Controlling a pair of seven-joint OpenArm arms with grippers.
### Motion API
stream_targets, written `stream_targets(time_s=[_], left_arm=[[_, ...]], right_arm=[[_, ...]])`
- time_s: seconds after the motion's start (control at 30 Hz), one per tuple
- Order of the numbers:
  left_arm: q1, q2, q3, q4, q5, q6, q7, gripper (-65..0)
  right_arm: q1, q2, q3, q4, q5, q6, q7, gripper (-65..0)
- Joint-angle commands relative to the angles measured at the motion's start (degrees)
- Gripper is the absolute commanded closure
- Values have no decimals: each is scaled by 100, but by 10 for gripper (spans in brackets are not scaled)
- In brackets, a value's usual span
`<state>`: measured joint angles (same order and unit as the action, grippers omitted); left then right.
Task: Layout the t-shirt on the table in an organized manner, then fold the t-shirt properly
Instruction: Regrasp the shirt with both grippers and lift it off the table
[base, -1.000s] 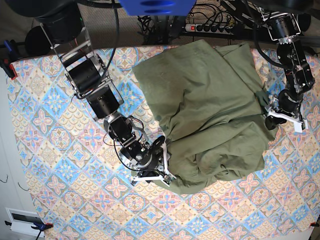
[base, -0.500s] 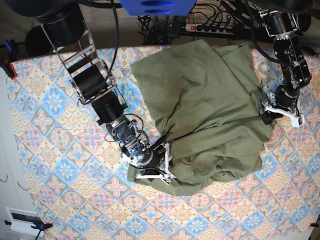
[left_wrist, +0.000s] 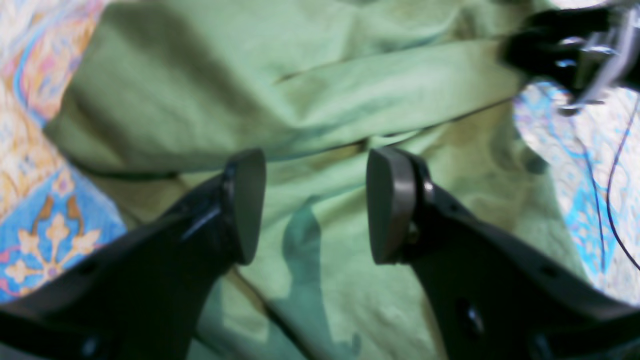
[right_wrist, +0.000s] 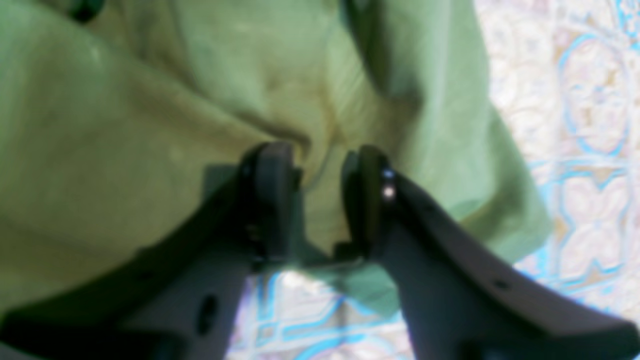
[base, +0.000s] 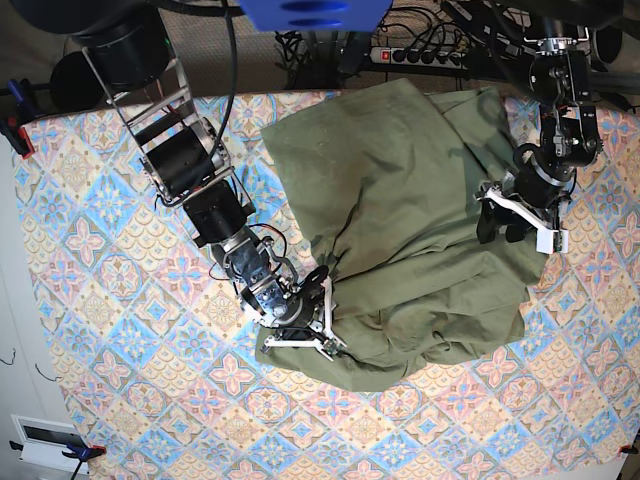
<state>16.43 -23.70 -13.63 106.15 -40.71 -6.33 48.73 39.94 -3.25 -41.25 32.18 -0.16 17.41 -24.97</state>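
The olive-green t-shirt (base: 410, 210) lies crumpled and partly doubled over on the right half of the table (base: 110, 260). My right gripper (base: 322, 318) is at the shirt's lower-left edge. In the right wrist view this gripper (right_wrist: 320, 165) has its jaws part open and closing over the t-shirt (right_wrist: 125, 125), with no fold pinched between them yet. My left gripper (base: 500, 232) hovers over the shirt's right side. In the left wrist view it (left_wrist: 315, 157) stands open just above the t-shirt (left_wrist: 320, 90), with nothing between its fingers.
A power strip (base: 425, 55) and cables lie beyond the table's far edge. A red clamp (base: 20, 135) grips the left edge, and a white box (base: 45, 440) sits off the near-left corner. Part of the other arm (left_wrist: 570, 50) shows across the shirt.
My left gripper has moved up and inward from the shirt's right edge onto the cloth. The right gripper's jaws have narrowed on the hem, and the shirt's lower-left edge has shifted left.
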Motion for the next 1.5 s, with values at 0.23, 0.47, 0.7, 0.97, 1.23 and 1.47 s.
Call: stream_targets(time_s=[0.23, 0.47, 0.7, 0.97, 1.23, 1.47], left_arm=[[349, -96, 1402, 132, 23, -31, -51, -303], [199, -69, 2387, -413, 629, -31, -51, -280], [76, -104, 2721, -1125, 1631, -31, -51, -80], [111, -1019, 2712, -1134, 1886, -31, -51, -62], [94, -1572, 2000, -1177, 1904, -31, -69, -64], [-249, -1564, 1024, -1687, 1895, -31, -77, -65]], right_arm=[[-262, -14, 16, 135, -6, 901, -619, -27], [-983, 382, 16, 1472, -14, 910, -1261, -20], [-1291, 725, 24, 2509, -6, 910, -1868, -21], [-1476, 1023, 16, 2544, -6, 910, -2219, -22], [-1836, 1419, 16, 2544, -6, 910, -2219, -20], [-2583, 1806, 24, 3265, -6, 910, -2228, -19]])
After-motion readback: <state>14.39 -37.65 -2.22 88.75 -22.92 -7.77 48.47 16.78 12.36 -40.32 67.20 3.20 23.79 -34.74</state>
